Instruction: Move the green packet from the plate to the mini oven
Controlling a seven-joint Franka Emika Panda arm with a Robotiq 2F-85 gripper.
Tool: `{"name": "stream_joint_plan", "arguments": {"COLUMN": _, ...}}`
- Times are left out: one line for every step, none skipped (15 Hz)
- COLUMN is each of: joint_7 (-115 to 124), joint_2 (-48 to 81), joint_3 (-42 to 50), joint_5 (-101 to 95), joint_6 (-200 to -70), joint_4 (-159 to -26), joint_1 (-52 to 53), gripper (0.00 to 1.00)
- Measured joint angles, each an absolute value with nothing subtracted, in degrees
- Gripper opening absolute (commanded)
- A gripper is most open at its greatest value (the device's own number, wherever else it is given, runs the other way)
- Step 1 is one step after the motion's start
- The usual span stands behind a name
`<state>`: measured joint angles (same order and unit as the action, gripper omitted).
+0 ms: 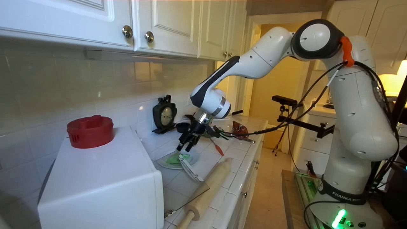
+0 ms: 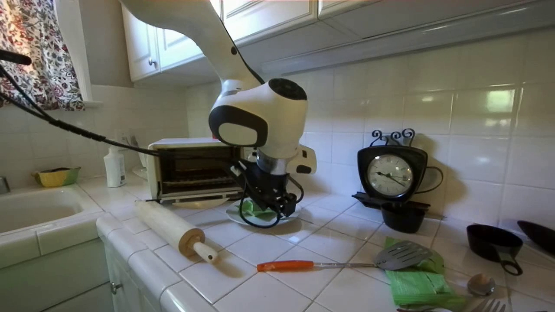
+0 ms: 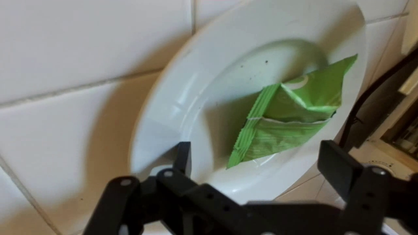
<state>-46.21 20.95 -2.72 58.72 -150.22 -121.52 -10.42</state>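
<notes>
Judging by pose, jaws are held spread and empty above the plate (image 3: 169, 120), likely so the green packet (image 3: 294, 114) lying on it can be straddled, while the mini oven (image 2: 195, 169) is seen open, presumably for loading.

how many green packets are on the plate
1. The green packet lies off-centre on the plate, overlapping its rim in the wrist view. I see no second one there, though something thin could be hidden beneath it.
</notes>
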Motion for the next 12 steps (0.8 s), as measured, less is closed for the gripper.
{"name": "stream_joint_plan", "arguments": {"joint_7": -46.21, "joint_2": 20.32, "joint_3": -2.72, "joint_5": 59.59, "joint_6": -150.72, "joint_4": -122.46, "joint_1": -10.45, "gripper": 0.74}}
{"name": "stream_joint_plan", "arguments": {"joint_7": -46.23, "joint_2": 19.82, "joint_3": -2.72, "joint_5": 60.35, "joint_6": -151.03, "joint_4": -123.21, "joint_1": -10.46, "gripper": 0.71}}
{"name": "stream_joint_plan", "arguments": {"joint_7": -46.23, "joint_2": 19.46, "joint_3": -2.73, "joint_5": 60.67, "joint_6": -151.10, "joint_4": -123.71, "joint_1": -10.46, "gripper": 0.69}}
{"name": "stream_joint_plan", "arguments": {"joint_7": -46.23, "joint_2": 19.11, "joint_3": -2.73, "joint_5": 60.76, "joint_6": -151.11, "joint_4": -124.13, "joint_1": -10.46, "gripper": 0.63}}
{"name": "stream_joint_plan", "arguments": {"joint_7": -46.23, "joint_2": 18.86, "joint_3": -2.74, "joint_5": 60.77, "joint_6": -151.11, "joint_4": -124.41, "joint_1": -10.46, "gripper": 0.54}}
{"name": "stream_joint_plan", "arguments": {"joint_7": -46.23, "joint_2": 18.71, "joint_3": -2.75, "joint_5": 60.77, "joint_6": -151.11, "joint_4": -124.47, "joint_1": -10.45, "gripper": 0.47}}
{"name": "stream_joint_plan", "arguments": {"joint_7": -46.23, "joint_2": 18.57, "joint_3": -2.75, "joint_5": 60.77, "joint_6": -151.11, "joint_4": -124.47, "joint_1": -10.44, "gripper": 0.39}}
{"name": "stream_joint_plan", "arguments": {"joint_7": -46.23, "joint_2": 18.44, "joint_3": -2.75, "joint_5": 60.77, "joint_6": -151.11, "joint_4": -124.47, "joint_1": -10.44, "gripper": 0.33}}
{"name": "stream_joint_plan", "arguments": {"joint_7": -46.23, "joint_2": 18.32, "joint_3": -2.75, "joint_5": 60.77, "joint_6": -151.11, "joint_4": -124.47, "joint_1": -10.42, "gripper": 0.25}}
{"name": "stream_joint_plan", "arguments": {"joint_7": -46.23, "joint_2": 18.21, "joint_3": -2.75, "joint_5": 60.77, "joint_6": -151.11, "joint_4": -124.47, "joint_1": -10.41, "gripper": 0.19}}
{"name": "stream_joint_plan", "arguments": {"joint_7": -46.23, "joint_2": 18.11, "joint_3": -2.75, "joint_5": 60.77, "joint_6": -151.11, "joint_4": -124.47, "joint_1": -10.41, "gripper": 0.11}}
{"name": "stream_joint_plan", "arguments": {"joint_7": -46.23, "joint_2": 18.02, "joint_3": -2.76, "joint_5": 60.77, "joint_6": -151.11, "joint_4": -124.47, "joint_1": -10.39, "gripper": 0.05}}
